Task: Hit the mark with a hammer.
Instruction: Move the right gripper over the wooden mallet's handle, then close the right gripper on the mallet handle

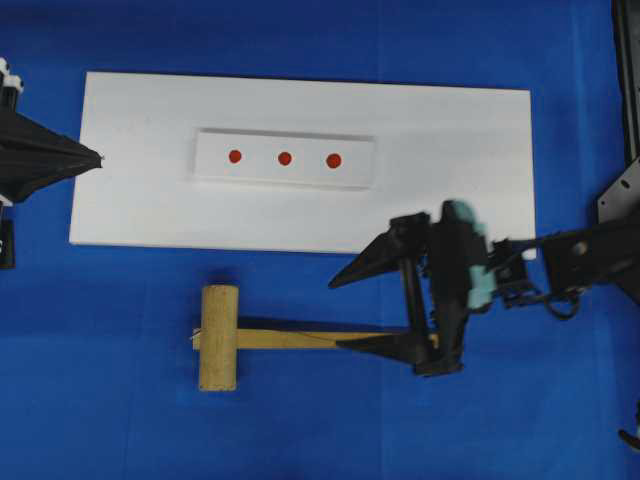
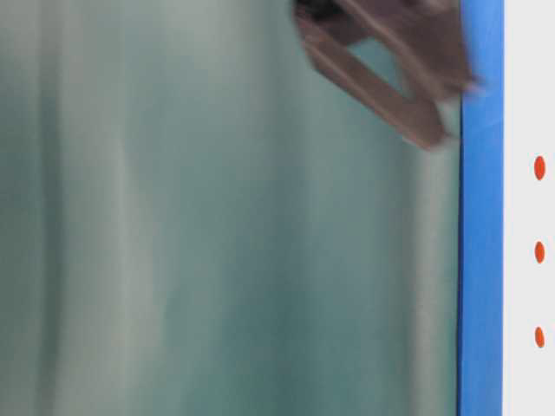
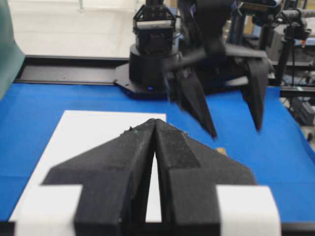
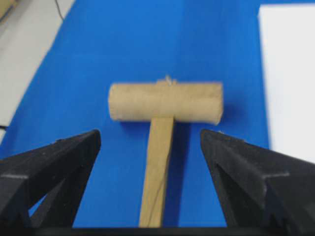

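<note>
Both matte black claws, the left claw (image 3: 155, 129) and the right claw (image 1: 365, 310), had long tapering wedge-shaped fingers; white tape strips marked the left one, and a pale teal plastic housing (image 1: 466, 250) capped the right wrist.

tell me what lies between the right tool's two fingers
The hammer handle runs between the open right tool's fingers, untouched, over blue cloth; the right wrist view shows this.
</note>
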Controlling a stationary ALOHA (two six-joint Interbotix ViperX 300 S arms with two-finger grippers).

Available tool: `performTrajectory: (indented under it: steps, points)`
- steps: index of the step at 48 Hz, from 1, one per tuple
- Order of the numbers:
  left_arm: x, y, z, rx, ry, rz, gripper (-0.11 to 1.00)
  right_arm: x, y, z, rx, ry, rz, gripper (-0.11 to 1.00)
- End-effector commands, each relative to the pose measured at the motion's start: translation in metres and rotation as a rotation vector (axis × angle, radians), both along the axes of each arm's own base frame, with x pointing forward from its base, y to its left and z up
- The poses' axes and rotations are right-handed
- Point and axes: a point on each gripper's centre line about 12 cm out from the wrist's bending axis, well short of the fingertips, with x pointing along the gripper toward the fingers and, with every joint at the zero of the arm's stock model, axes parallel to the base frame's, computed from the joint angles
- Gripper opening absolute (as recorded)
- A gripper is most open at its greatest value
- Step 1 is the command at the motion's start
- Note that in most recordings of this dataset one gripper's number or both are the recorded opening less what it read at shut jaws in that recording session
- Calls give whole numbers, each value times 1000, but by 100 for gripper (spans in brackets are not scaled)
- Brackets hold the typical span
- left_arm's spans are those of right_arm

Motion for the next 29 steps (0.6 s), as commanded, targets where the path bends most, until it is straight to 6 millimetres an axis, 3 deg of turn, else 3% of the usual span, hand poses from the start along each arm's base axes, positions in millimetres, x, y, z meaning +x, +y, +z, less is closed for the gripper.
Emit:
performTrajectory:
  steps: [1, 17, 29]
  points:
    - [1, 0, 4, -5, -11, 2, 0, 13, 9, -6, 25, -4, -19, 90]
    - [1, 0, -1, -6, 2, 2, 0, 41, 23, -64, 18, 129, -64, 90]
    - [1, 1, -2, -5, 5, 3, 0, 49, 32, -88, 6, 199, -47, 90]
